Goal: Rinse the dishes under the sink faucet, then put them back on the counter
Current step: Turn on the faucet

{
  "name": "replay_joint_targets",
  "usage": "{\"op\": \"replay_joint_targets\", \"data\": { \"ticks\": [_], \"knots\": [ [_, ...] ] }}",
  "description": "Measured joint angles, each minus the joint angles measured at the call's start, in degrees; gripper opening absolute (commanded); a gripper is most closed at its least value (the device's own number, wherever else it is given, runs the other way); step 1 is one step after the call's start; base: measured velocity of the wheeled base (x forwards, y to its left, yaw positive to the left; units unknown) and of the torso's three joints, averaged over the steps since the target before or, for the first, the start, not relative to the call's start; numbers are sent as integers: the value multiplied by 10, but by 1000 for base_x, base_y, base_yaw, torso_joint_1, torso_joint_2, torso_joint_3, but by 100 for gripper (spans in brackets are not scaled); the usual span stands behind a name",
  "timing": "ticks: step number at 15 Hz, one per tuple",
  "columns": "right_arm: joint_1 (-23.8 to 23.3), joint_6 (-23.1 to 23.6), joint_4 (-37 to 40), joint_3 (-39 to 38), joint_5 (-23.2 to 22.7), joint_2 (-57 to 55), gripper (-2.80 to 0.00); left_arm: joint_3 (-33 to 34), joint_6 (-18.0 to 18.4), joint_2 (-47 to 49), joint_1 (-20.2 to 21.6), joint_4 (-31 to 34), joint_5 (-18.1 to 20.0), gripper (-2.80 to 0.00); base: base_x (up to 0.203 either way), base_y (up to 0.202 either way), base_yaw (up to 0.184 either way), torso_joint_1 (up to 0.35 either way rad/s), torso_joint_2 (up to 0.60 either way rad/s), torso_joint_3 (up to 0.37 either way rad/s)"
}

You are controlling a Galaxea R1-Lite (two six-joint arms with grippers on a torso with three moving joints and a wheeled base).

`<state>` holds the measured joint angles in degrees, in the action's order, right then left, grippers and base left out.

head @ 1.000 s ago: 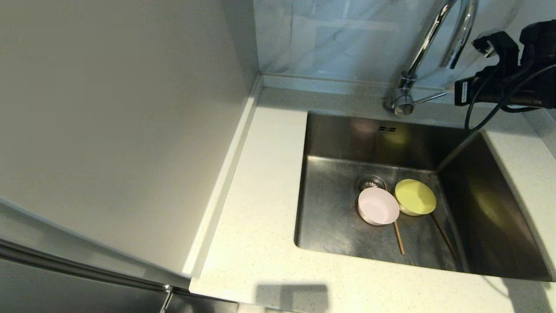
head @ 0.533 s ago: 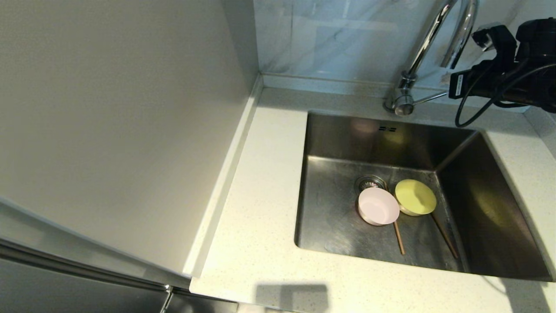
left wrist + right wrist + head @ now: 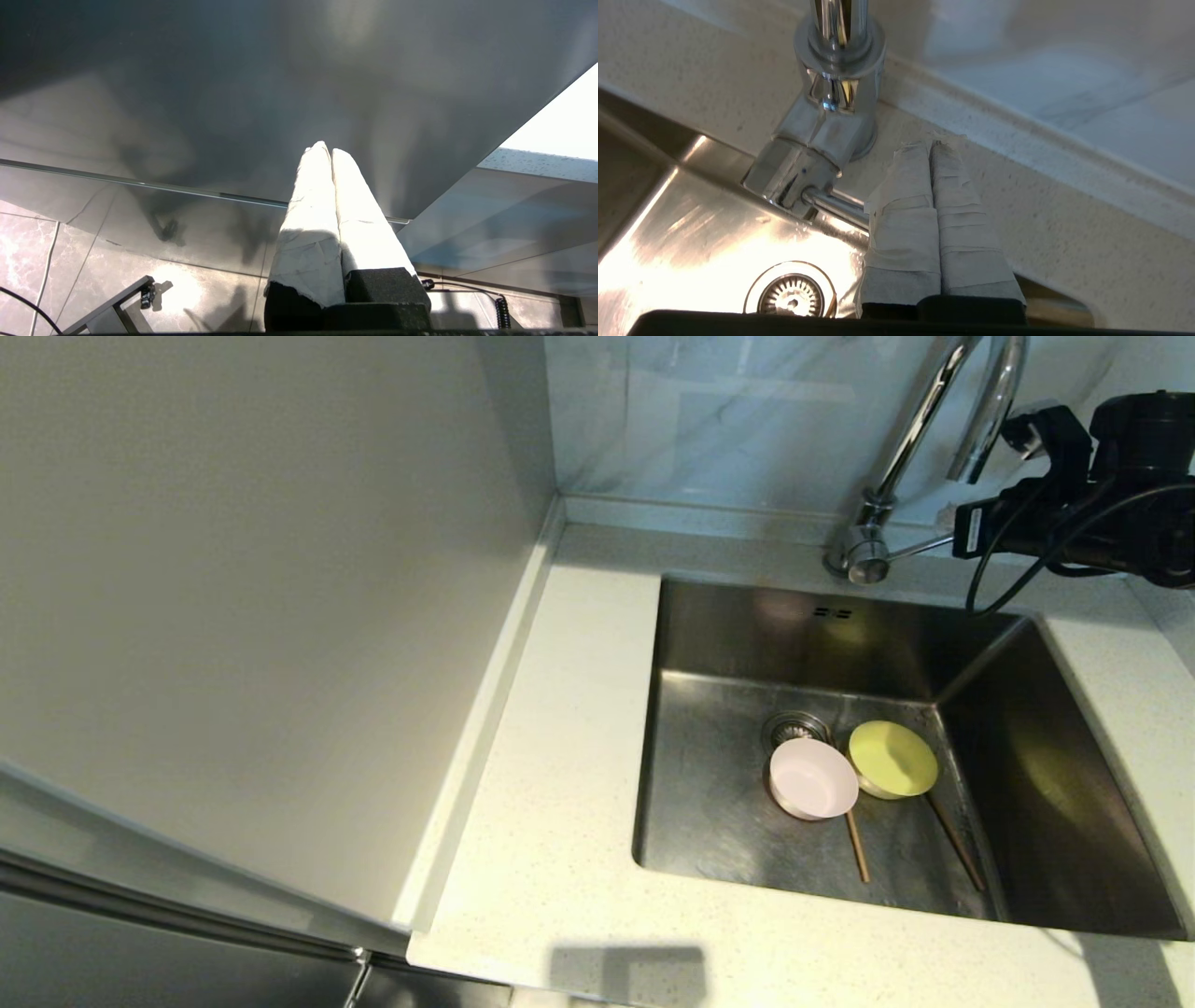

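The pale pink bowl and the yellow-green bowl sit side by side on the sink floor, by the drain strainer. Two chopsticks lie under and beside them. The chrome faucet stands at the sink's back edge, its thin lever pointing right. My right arm hovers at the lever's tip. In the right wrist view, the right gripper is shut and empty, and the lever runs behind one finger. The left gripper is shut and parked out of the head view.
The speckled counter runs left of and in front of the sink, with a raised rim along the pale side wall. A marbled wall panel rises behind the faucet. A black cable hangs from my right arm over the sink's back corner.
My right arm has moved left, bringing its gripper up to the tip of the faucet lever. The bowls and chopsticks have not moved.
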<state>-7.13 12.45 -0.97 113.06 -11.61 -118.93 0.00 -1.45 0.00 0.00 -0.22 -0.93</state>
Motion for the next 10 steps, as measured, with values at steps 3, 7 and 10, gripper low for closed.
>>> {"op": "replay_joint_targets", "data": {
  "ticks": [3,7,10],
  "knots": [
    [0,8,23,-1,0,3,-280,0,0,0,0,0,0,-280,0,0,0,0,0,0],
    [-4,33,82,-1,-6,20,-280,0,0,0,0,0,0,-280,0,0,0,0,0,0],
    [-10,58,141,-2,-18,37,-280,0,0,0,0,0,0,-280,0,0,0,0,0,0]
  ]
}}
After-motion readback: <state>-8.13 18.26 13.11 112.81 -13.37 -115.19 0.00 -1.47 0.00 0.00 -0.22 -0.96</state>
